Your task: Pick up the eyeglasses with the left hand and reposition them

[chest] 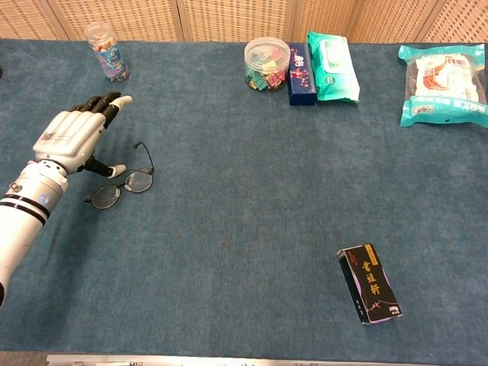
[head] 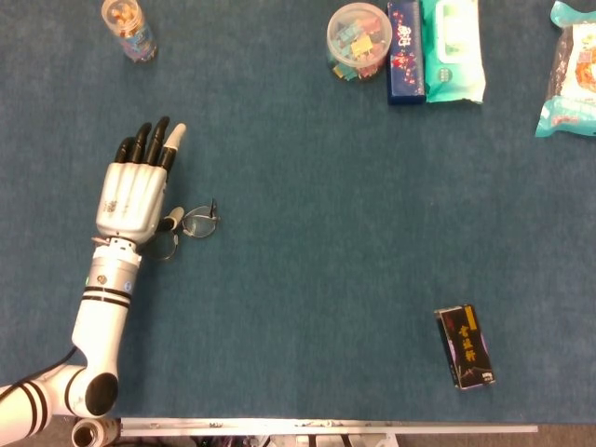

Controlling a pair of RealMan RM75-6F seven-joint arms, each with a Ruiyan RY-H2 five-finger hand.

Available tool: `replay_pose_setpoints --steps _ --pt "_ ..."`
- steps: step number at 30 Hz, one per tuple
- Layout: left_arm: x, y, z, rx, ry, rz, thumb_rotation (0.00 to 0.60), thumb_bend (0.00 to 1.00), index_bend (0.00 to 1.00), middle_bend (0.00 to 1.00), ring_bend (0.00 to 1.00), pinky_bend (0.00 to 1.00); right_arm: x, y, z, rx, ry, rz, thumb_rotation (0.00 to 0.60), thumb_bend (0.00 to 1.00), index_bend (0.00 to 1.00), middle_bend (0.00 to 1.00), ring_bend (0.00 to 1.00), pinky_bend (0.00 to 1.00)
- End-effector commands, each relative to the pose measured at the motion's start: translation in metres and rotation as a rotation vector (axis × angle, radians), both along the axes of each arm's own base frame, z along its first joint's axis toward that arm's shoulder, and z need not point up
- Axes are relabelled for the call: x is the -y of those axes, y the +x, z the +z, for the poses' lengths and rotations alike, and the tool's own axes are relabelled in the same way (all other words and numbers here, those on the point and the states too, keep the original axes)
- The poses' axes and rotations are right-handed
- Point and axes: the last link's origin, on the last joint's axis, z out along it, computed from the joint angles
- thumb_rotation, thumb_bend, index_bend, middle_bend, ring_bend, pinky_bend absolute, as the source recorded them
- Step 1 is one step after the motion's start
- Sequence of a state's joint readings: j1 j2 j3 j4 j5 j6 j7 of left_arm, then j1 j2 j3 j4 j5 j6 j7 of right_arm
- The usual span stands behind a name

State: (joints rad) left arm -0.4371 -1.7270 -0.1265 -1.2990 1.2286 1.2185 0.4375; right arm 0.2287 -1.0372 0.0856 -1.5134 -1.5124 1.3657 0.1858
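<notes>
I see the blue table [chest: 229, 229] spread under everything. Taking the eyeglasses [chest: 120, 183] as my landmark: far right of them and toward the back lies the teal snack bag [chest: 444, 82]; back and right sit the wipes pack [chest: 331, 56], the dark blue box [chest: 300, 64] and the clear tub of clips [chest: 267, 63]. My left hand [chest: 72, 137] hovers just left of the eyeglasses and partly above them, fingers stretched out side by side, thumb tip near the frame, holding nothing. The black box [chest: 369, 284] lies well to the right and nearer me. The small jar [chest: 107, 51] stands behind. The eyeglasses [head: 186, 228] rest flat on the table.
</notes>
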Motion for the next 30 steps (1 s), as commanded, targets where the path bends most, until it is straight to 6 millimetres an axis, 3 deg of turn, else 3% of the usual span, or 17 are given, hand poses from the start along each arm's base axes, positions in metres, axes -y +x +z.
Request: replay_pose_setpoints --steps 1,10,22,30 --pt "-0.001 0.000 -0.003 0.006 -0.001 -0.010 0.600 0.17 0.00 0.00 0.00 0.14 0.000 0.000 0.000 0.000 0.000 0.000 0.600 0.00 0.44 0.31 0.20 0.33" --pt "0.002 -0.002 0.004 -0.003 0.029 -0.022 0.600 0.17 0.00 0.00 0.00 0.14 0.001 0.000 0.002 0.002 -0.007 0.003 0.600 0.00 0.44 0.32 0.20 0.33" --pt "0.033 -0.007 0.063 -0.123 0.173 0.017 0.600 0.17 0.00 0.00 0.00 0.14 0.001 -0.004 0.001 0.034 0.005 0.016 0.600 0.00 0.44 0.32 0.20 0.33" --pt "0.043 0.027 0.101 -0.073 0.254 -0.004 0.600 0.17 0.00 0.00 0.00 0.14 0.001 -0.003 0.004 0.041 -0.003 0.035 0.600 0.00 0.44 0.32 0.20 0.33"
